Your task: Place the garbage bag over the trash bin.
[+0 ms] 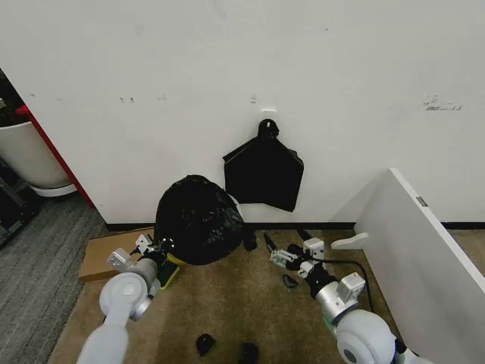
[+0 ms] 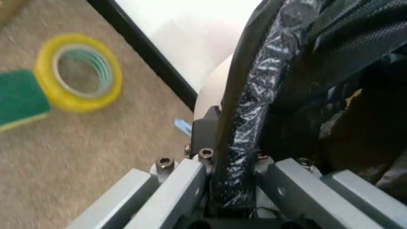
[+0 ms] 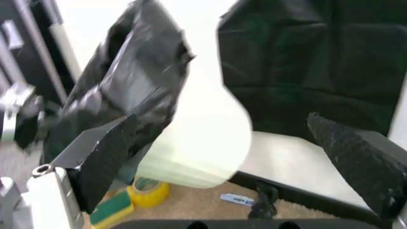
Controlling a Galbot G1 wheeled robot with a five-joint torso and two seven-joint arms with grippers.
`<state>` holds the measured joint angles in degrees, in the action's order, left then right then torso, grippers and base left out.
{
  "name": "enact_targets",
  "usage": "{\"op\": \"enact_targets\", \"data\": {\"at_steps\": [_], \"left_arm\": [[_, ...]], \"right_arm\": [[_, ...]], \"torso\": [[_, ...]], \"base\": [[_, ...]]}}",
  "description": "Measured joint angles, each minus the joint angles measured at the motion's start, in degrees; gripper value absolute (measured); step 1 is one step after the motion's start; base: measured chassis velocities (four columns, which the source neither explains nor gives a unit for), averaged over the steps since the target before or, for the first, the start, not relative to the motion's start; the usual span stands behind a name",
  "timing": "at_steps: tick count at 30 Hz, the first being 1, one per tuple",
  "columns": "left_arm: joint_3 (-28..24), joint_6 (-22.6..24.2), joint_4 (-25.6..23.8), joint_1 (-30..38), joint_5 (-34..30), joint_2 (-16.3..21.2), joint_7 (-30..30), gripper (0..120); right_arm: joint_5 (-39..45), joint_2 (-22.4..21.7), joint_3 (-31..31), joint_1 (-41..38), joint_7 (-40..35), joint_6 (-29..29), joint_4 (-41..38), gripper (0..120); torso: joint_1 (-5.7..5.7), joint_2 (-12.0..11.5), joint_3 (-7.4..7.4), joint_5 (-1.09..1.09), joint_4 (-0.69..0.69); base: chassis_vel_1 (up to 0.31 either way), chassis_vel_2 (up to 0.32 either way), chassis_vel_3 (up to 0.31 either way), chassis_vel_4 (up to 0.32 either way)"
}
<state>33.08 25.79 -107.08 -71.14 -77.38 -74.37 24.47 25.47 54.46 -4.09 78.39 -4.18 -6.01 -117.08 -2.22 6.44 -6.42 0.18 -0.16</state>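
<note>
- Garbage bag (image 1: 198, 220) is seen draped over the trash bin (image 3: 203, 148), which is held tipped above the carpet floor (image 1: 227, 303) in front of the white wall (image 1: 227, 76); only a white and pale green part of the bin is left bare in the right wrist view.
- Left hand (image 1: 161, 247) is placed at the bag's lower left edge, fingers pressed together on a rolled strip of the black film (image 2: 245, 138).
- Right hand (image 1: 292, 259) is held apart from the bag, to its right; fingers (image 3: 105, 157) are spread with nothing between them.
- Yellow tape roll (image 2: 79, 71) and green sponge (image 2: 19, 98) are lying on the carpet below the bin.
- Flat black stack (image 1: 264, 173) is hung on the wall behind.
</note>
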Motion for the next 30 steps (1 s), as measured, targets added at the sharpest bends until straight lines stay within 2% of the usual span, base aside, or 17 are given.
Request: {"op": "enact_targets", "data": {"at_steps": [6, 30], "left_arm": [[0.3, 2.0, -1.5, -0.5, -0.5, -0.1, 0.0, 0], [-1.5, 7.8, -3.9, -0.2, -1.6, -0.6, -1.5, 0]], "right_arm": [[-5.3, 2.2, 1.8, -0.8, 1.0, -2.7, 3.3, 100], [-5.4, 8.7, 0.0, -4.7, 5.8, -6.2, 10.3, 100]], "torso": [[0.0, 0.0, 0.0, 0.01, 0.01], [0.0, 0.0, 0.0, 0.01, 0.01]], "base": [[0.0, 0.0, 0.0, 0.0], [0.0, 0.0, 0.0, 0.0]]}}
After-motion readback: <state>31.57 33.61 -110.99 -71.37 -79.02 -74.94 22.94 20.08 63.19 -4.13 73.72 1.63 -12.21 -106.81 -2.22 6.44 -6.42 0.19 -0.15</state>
